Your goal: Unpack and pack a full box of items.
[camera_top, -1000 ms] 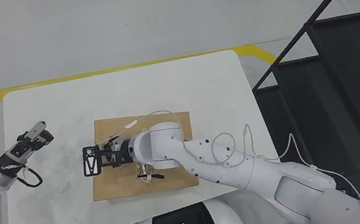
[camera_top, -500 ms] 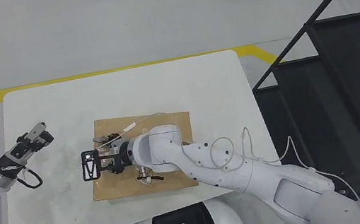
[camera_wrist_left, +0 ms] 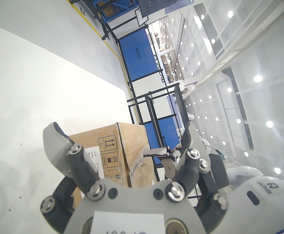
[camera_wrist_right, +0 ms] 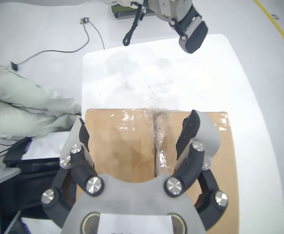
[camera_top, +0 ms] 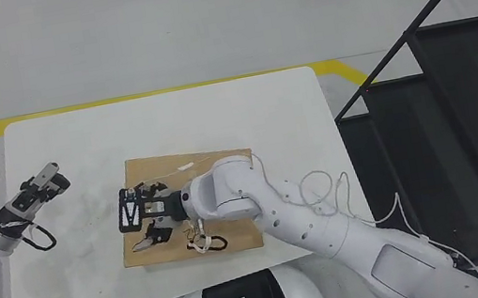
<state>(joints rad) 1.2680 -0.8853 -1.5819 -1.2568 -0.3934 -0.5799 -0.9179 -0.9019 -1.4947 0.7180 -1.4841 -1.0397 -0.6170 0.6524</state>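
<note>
A shut cardboard box [camera_top: 223, 166] lies in the middle of the white table [camera_top: 288, 102], its top seam covered with clear tape [camera_wrist_right: 158, 137]. My right gripper [camera_top: 132, 208] hovers open over the box's left end; in the right wrist view, the right gripper [camera_wrist_right: 135, 130] spans the taped seam without touching it. My left gripper [camera_top: 41, 189] is open and holds nothing, well left of the box near the table's left edge. In the left wrist view, the left gripper [camera_wrist_left: 124, 135] faces the box [camera_wrist_left: 111, 141], which has loose tape [camera_wrist_left: 138, 161] hanging at its corner.
A black metal stair frame [camera_top: 443, 115] stands just past the table's right edge. Bare table surface lies between the left gripper and the box and behind the box. A yellow floor line [camera_top: 117, 101] runs along the table's far edge.
The right gripper has drawn back a little to the right, from just past the box's left edge to above its top. The left arm has stayed put.
</note>
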